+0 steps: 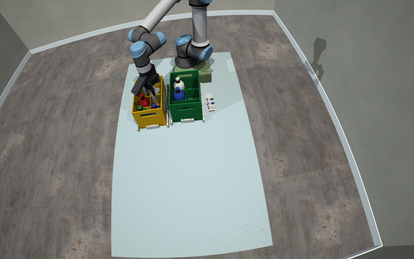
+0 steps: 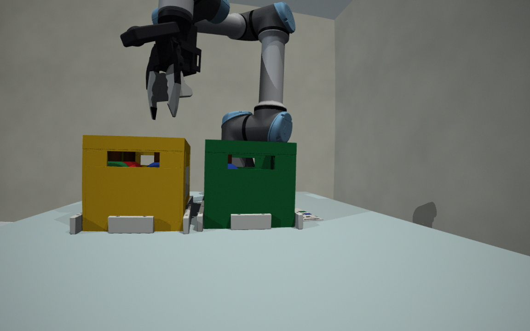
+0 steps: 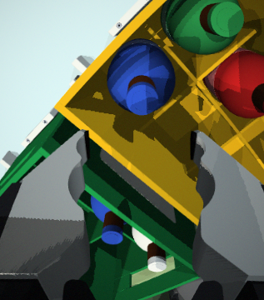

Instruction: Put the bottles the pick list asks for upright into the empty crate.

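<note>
Bottles, relative to the yellow crate [image 2: 135, 193]: green-label bottle [image 3: 202, 22], red one [image 3: 248, 85] and blue one [image 3: 141, 79] stand upright in its near cells, caps up, brown necks showing; its far cells look empty. Gripper [image 2: 163, 111] hangs well above the yellow crate's far half, jaws partly parted and gripping nothing, pointed down, likely lining up for the next pick. Green crate [image 2: 250, 193] sits just right of the yellow one; both are boxed in by grey stops on the desk [image 2: 258, 279], presumably to keep loose crates from sliding. In it, a blue bottle [image 1: 178, 94] and a white bottle [image 1: 178, 84] stand upright in the left column. Pick list [image 1: 210, 102] lies on the desk beyond the green crate's right side; its rows show green, blue and white swatches, counts too small to read reliably.
</note>
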